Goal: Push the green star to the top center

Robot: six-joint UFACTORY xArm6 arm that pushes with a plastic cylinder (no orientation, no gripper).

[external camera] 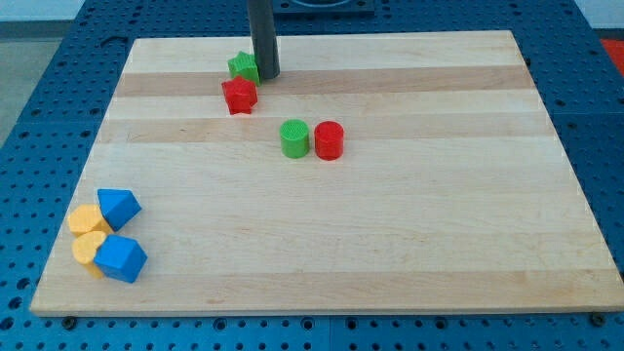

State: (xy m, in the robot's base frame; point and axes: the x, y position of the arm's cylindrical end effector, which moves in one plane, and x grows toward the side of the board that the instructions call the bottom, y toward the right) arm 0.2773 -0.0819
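At the view's bottom left, near the front corner of the wooden board (pixel 390 253), four blocks lay huddled together: a blue block (pixel 121 258) lowest, two yellow blocks (pixel 89 249) (pixel 85 220) touching it on the left, and a second blue block (pixel 118 207) just above. Farther up, near the middle, a green cylinder (pixel 294 138) stood touching a red cylinder (pixel 329 140) on its right. Beyond them, toward the top and left of centre, the red star (pixel 239 96) sat just below the green star (pixel 244 67), apparently touching it. My tip (pixel 265 76) rested against the green star's right side. The arm carried no jaws, only the rod, holding nothing.
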